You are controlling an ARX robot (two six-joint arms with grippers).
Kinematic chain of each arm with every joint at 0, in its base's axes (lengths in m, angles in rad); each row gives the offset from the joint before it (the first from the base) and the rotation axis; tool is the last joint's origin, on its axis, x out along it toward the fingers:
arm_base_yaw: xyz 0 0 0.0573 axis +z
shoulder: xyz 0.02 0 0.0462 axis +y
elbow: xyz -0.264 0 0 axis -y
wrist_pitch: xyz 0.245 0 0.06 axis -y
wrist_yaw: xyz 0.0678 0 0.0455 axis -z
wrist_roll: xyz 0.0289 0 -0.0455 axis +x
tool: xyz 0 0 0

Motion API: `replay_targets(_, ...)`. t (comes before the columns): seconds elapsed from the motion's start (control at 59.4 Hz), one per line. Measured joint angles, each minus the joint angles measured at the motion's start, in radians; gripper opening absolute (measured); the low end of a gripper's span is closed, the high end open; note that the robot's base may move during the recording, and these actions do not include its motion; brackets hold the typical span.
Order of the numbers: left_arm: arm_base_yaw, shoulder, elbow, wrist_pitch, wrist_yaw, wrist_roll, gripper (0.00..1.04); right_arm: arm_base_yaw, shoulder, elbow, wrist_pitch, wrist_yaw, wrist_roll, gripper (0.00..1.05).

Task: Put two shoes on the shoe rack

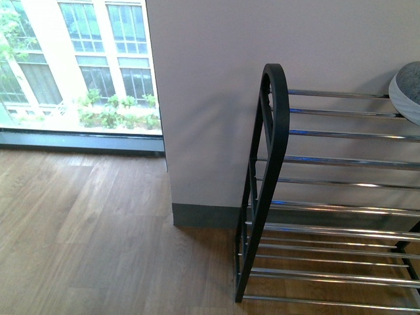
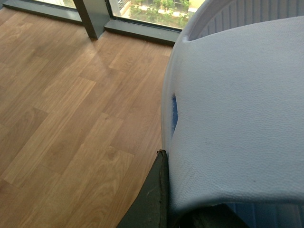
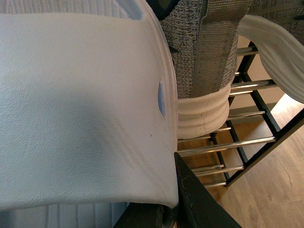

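Grippers each clamp 1 smooth pale-blue foam slide (image 2: 237, 109) (image 3: 80, 104) near chrome-rodded shoe rack (image 1: 328, 170).

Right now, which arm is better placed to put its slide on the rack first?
Right. Its slide hangs directly above the shoe rack, beside a grey sneaker. The left arm's slide shows only wooden floor below.

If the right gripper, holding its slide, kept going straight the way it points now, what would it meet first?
Probably the grey knit sneaker with a white ribbed sole, which sits on the chrome rods of the black-framed shoe rack just beyond the pale blue foam slide that the right gripper holds. Depth is unclear.
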Motion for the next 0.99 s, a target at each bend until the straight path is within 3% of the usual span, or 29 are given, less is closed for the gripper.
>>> replay_targets(0.253,0.000,0.000,0.000,0.000,0.000,0.000,0.02,0.000,0.000,0.000,0.000,0.000,0.000,0.01)
replay_targets(0.37,0.000,0.000,0.000,0.000,0.000,0.000,0.02,0.003,0.044,-0.053,0.253,-0.098,-0.009,0.01)
replay_targets(0.421,0.000,0.000,0.000,0.000,0.000,0.000,0.02,0.019,0.038,-0.049,0.285,-0.104,-0.014,0.01)
replay_targets(0.623,0.000,0.000,0.000,0.000,0.000,0.000,0.02,0.097,0.060,0.093,0.128,-0.011,-0.025,0.01)
replay_targets(0.993,0.000,0.000,0.000,0.000,0.000,0.000,0.02,0.163,0.366,0.468,-0.118,-0.008,-0.047,0.01)
